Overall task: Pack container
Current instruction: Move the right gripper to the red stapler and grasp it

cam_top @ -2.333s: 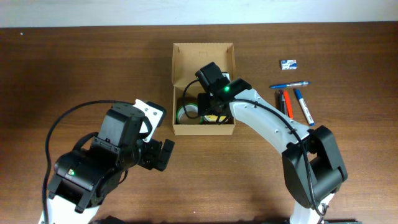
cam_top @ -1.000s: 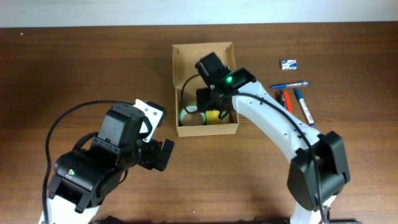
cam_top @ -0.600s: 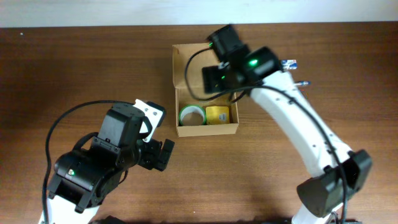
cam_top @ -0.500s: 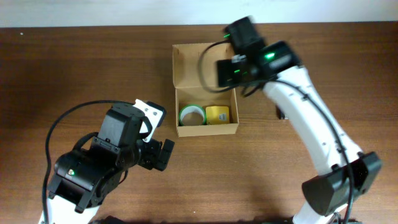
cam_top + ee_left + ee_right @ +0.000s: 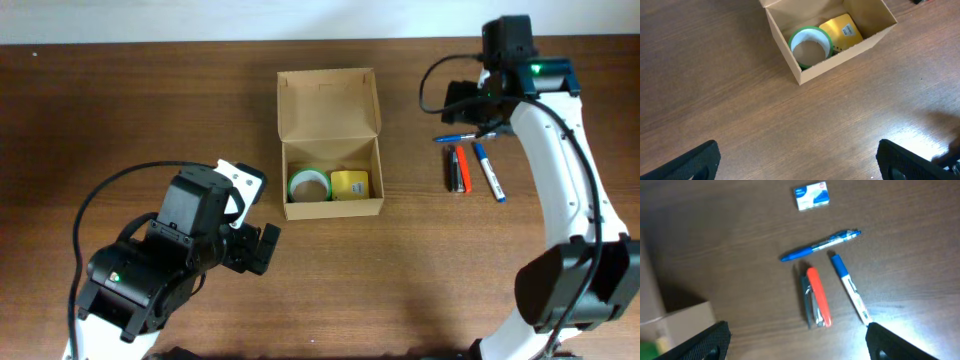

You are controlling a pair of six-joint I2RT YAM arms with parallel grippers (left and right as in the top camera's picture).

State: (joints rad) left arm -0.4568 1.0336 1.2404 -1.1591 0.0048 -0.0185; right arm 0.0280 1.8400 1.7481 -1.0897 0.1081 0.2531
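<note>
The container, a brown cardboard box (image 5: 335, 208), stands open at mid-table with its lid flap (image 5: 328, 100) laid back. Inside lie a green tape roll (image 5: 308, 184) and a yellow item (image 5: 350, 184). The left wrist view shows the box (image 5: 840, 56), the roll (image 5: 810, 45) and the yellow item (image 5: 842, 31). My right gripper (image 5: 465, 102) is open and empty above the stationery at the right; the right wrist view shows its jaws (image 5: 800, 342) spread wide. My left gripper (image 5: 255, 248) is open and empty, left of and nearer than the box, over bare wood (image 5: 799, 162).
On the table right of the box lie a blue pen (image 5: 820, 245), an orange marker (image 5: 818, 296) beside a dark pen (image 5: 805, 297), a blue-capped white marker (image 5: 849, 287) and a small blue-and-white packet (image 5: 811, 196). The box corner (image 5: 675, 317) shows at the left of that view.
My right gripper has come up out of the box and swung right, over the pens. The tape roll and yellow item now lie uncovered in the box. The left arm has not moved.
</note>
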